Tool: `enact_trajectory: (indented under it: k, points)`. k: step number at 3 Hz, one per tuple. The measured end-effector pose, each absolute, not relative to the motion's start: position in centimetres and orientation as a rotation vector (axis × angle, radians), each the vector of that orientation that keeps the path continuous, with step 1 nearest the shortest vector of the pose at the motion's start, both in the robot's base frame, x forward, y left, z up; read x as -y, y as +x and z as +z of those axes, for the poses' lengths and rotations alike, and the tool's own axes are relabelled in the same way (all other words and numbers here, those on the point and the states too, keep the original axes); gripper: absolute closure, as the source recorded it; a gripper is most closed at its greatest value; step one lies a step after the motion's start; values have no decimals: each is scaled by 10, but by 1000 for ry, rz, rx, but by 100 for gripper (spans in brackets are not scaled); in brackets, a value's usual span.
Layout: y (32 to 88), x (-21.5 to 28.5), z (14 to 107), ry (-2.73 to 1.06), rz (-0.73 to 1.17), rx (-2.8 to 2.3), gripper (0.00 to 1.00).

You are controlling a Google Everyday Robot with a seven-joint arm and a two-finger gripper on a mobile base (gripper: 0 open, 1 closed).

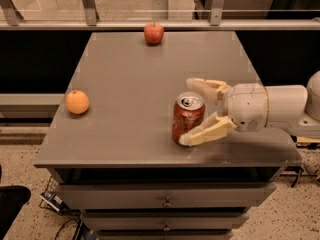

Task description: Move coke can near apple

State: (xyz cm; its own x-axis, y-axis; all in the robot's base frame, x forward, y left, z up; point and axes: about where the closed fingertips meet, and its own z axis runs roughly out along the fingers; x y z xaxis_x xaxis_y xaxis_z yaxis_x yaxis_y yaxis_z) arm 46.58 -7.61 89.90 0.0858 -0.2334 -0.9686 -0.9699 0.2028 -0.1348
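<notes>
Two fingers point(210, 130) of the gripper point(186, 111) stand wide open on both sides of the can point(188, 119); the apple point(153, 33) lies well apart.

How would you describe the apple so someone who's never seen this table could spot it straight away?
On the grey table, look to the far edge by the rail: the apple sits there alone. The coke can stands front right with the open claw around it, and an orange fruit lies at the left edge. Only the apple is round, red and stemmed.
</notes>
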Motion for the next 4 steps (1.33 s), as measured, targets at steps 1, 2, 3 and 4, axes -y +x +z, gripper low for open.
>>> enact_trajectory:
  k: [1,2,3,4]
  points:
    - [466,69,899,-1263,858,-1366,40]
    - [465,67,900,-1267,859,-1363,64]
    - [465,64,900,-1272,861,-1360,87]
    - [464,62,901,-1276,862,-1358,100]
